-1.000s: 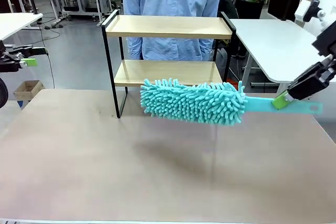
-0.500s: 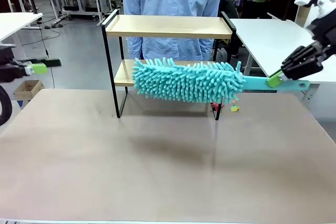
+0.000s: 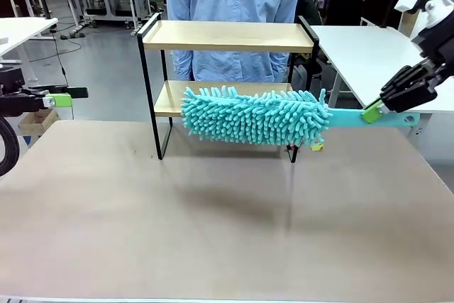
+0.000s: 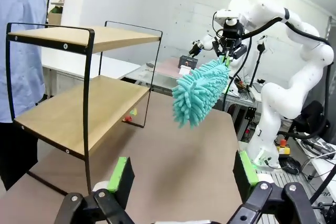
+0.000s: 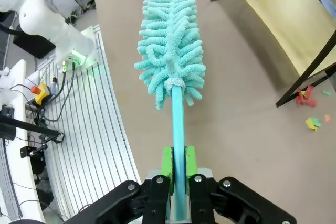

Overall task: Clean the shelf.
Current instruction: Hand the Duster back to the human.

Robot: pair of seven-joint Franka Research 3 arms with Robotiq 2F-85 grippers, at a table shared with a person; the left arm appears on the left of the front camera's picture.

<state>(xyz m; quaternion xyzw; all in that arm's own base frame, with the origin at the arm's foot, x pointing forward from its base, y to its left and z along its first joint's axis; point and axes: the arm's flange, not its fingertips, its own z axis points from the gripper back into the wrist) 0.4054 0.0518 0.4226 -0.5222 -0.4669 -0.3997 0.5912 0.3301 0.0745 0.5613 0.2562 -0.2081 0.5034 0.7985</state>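
The right end effector [image 3: 374, 111] pinches a teal duster [image 3: 255, 115] by its handle, fluffy head extended before the shelf [image 3: 227, 37]; the left end effector [image 4: 181, 174], fingers spread, hovers well apart.

Turquoise duster [image 3: 255, 115], light-wood shelf [image 3: 227, 36]

Beyond the right gripper [image 3: 374, 111], the duster [image 3: 255, 116] head covers the front of the shelf [image 3: 227, 36]'s lower board and most of its right front leg. Small bits [image 5: 310, 109] by that leg: too small for us to identify. Left gripper [image 3: 67, 95]: arm cut by frame edge. Person [image 3: 234, 5] cropped above the chest.
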